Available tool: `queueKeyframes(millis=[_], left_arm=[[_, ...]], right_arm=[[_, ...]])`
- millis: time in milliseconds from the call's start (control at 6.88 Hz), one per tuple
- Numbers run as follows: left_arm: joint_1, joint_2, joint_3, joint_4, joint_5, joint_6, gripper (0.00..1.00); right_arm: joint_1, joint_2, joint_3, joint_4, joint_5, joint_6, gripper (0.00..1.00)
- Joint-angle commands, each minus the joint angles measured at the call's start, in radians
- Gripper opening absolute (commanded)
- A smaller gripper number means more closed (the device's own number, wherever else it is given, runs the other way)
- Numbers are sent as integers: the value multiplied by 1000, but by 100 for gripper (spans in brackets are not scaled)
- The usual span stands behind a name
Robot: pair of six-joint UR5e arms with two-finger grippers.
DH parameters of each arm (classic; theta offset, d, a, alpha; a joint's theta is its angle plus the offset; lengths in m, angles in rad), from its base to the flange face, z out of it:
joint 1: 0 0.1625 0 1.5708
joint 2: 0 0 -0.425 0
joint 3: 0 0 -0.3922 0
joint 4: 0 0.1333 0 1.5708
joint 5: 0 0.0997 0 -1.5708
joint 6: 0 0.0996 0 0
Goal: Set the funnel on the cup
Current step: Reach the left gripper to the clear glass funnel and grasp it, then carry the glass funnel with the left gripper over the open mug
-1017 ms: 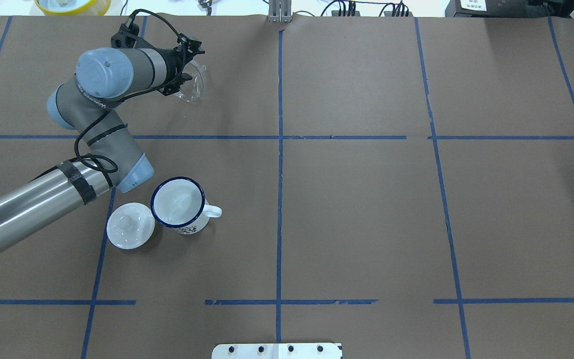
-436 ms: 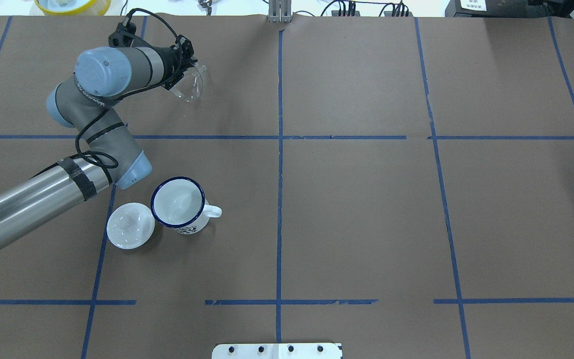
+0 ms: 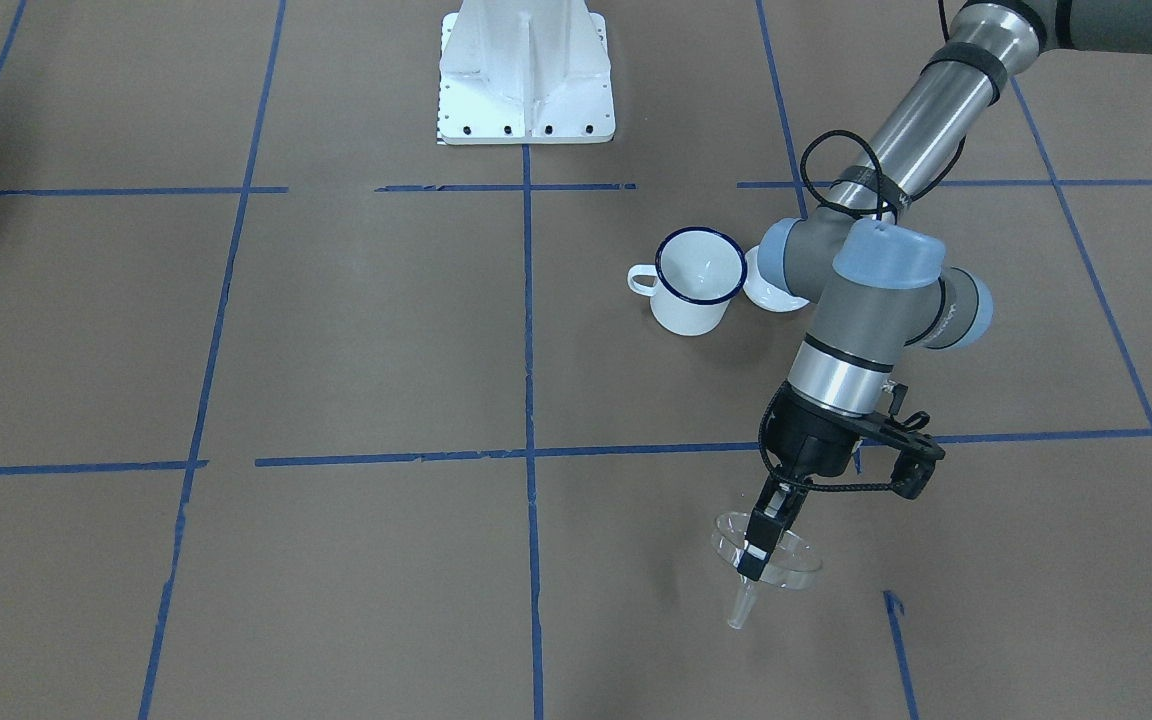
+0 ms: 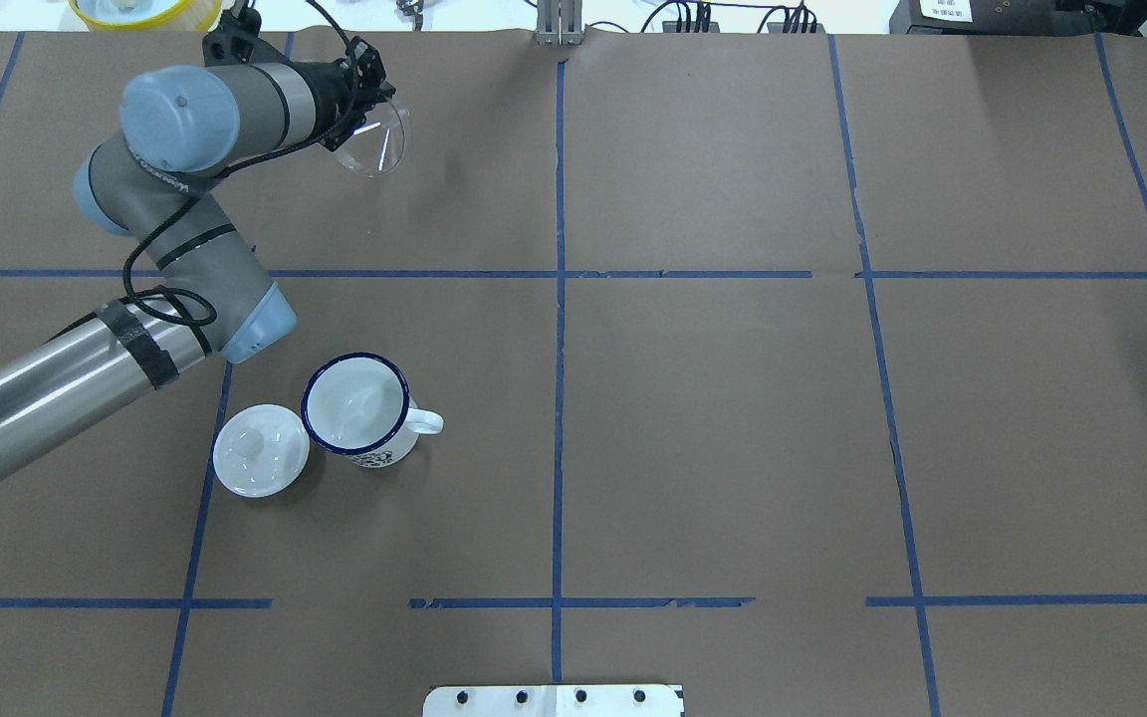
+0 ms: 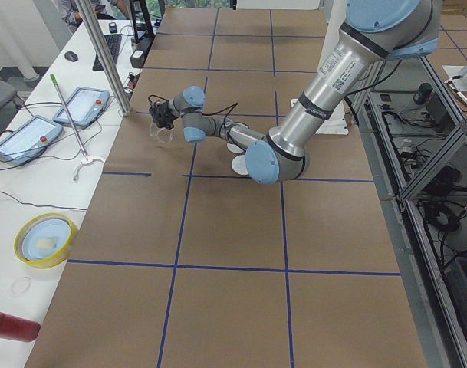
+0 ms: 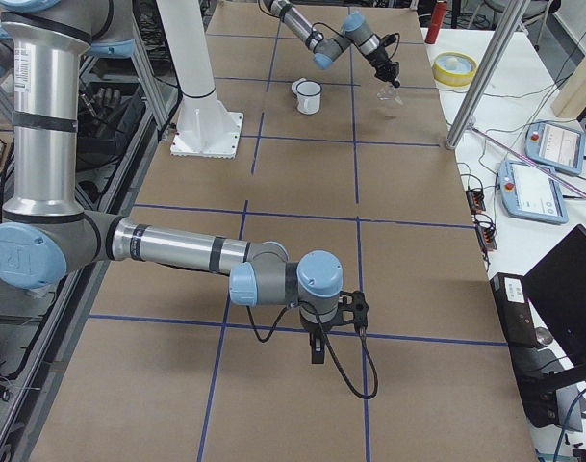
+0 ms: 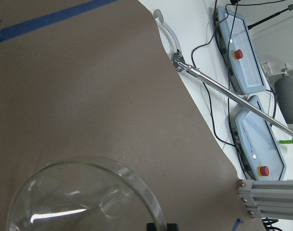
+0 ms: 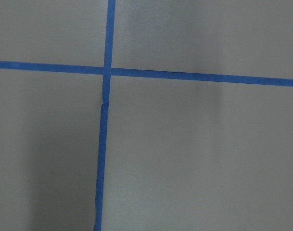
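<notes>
L gripper [image 3: 758,548] clamped on rim of clear funnel [image 3: 794,566], spout down, well apart from enamel mug [image 3: 696,290] (R gripper [image 6: 317,354]: open/closed can't tell).

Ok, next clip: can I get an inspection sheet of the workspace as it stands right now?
Surface: table covered in brown paper with a blue tape grid.
Job's things: clear funnel held by its rim, spout down, apparently off the table; cup upright, empty, far from the funnel.
Clutter: white knobbed lid close beside the cup.
Grippers: left gripper shut on the funnel's rim; right gripper low over bare table, open or shut cannot be told.
Cables: black cable looped at the left arm's wrist, clear of the funnel.
Surroundings: teach pendants and yellow dish on the side bench.
</notes>
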Motion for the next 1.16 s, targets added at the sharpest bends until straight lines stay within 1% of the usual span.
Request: queueKeyframes(millis=[0, 145, 291, 436, 581, 726, 872, 1017], left_arm=[[-40, 15, -255, 210, -150, 7, 0], [-39, 28, -420, 417, -186, 13, 0], [-37, 24, -575, 664, -189, 98, 0], [-37, 21, -709, 911, -227, 219, 0], [-33, 13, -824, 1132, -291, 358, 0], [24, 6, -866, 1321, -296, 474, 0], [86, 7, -859, 1426, -296, 603, 0], [155, 10, -804, 1435, -295, 666, 0]], right_arm=[[0, 0, 0, 0, 0, 0, 100], [0, 0, 0, 0, 0, 0, 100], [0, 0, 0, 0, 0, 0, 100], [0, 0, 0, 0, 0, 0, 100], [0, 0, 0, 0, 0, 0, 100], [0, 0, 0, 0, 0, 0, 100], [0, 0, 0, 0, 0, 0, 100], [0, 0, 0, 0, 0, 0, 100]])
